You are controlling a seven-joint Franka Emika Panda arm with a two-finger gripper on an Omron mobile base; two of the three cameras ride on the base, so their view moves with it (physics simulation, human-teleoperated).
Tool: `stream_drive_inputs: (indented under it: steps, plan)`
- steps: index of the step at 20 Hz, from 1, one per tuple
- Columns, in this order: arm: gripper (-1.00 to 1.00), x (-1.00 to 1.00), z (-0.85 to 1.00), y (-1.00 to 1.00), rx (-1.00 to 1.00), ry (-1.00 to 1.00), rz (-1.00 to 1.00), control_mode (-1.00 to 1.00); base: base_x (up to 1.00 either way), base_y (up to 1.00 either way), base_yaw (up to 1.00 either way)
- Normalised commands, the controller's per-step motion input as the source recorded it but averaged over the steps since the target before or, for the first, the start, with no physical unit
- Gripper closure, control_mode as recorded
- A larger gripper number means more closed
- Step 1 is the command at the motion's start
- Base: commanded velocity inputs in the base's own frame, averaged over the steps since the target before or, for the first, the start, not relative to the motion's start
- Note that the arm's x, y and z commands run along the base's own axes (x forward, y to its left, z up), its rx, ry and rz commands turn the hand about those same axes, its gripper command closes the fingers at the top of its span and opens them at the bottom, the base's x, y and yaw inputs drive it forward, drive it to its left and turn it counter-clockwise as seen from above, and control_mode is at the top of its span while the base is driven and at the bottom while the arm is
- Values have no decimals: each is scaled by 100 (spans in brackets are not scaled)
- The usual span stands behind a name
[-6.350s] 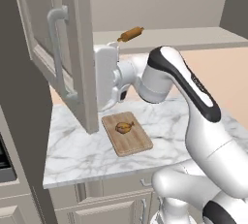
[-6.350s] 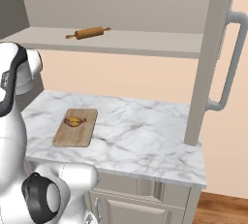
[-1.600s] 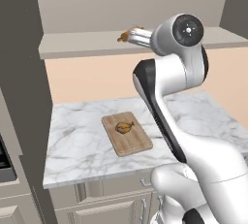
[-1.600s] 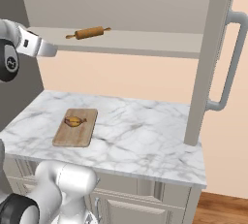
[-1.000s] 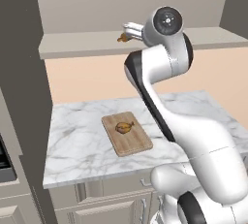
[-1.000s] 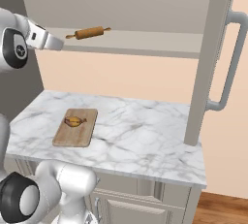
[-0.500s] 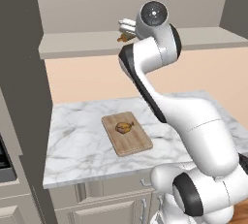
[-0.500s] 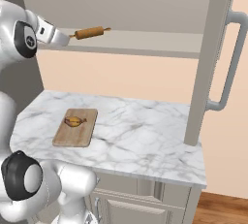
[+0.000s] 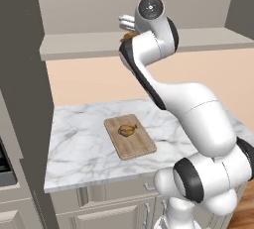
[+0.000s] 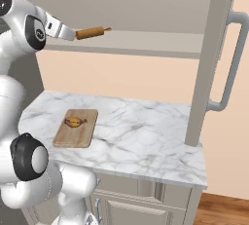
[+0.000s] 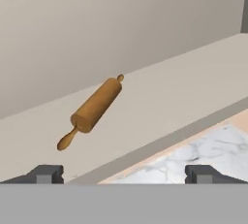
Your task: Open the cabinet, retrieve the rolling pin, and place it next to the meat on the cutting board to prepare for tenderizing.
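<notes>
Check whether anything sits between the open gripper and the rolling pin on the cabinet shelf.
Nothing visible does. The rolling pin lies alone on the bare shelf ahead of the gripper, whose fingers are spread wide; the cabinet door is swung open.

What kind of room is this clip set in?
A simulated kitchen, it seems: a marble counter over drawers, a cutting board carrying the meat, and a rolling pin lying on the open cabinet shelf.

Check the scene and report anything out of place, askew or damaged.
Nothing stands out. The rolling pin lies flat on the cabinet shelf, intact; the meat sits on the cutting board; the open gripper is short of the pin.
</notes>
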Motion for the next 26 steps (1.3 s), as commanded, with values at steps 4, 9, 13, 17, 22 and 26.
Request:
stream_drive_inputs:
  steps: [4,9,13,17,22,26]
  plan:
    - [-100,30,0,0,0,0,-3,-100,0,0,0]
    - [-100,23,0,0,0,1,-3,-100,0,0,0]
    - [-100,23,-3,0,0,3,-2,-100,0,0,0]
    - [-100,22,-10,5,0,6,0,-100,0,0,0]
    - [-100,23,-12,9,0,5,0,-100,0,0,0]
    - [-100,26,-10,9,0,1,0,-100,0,0,0]
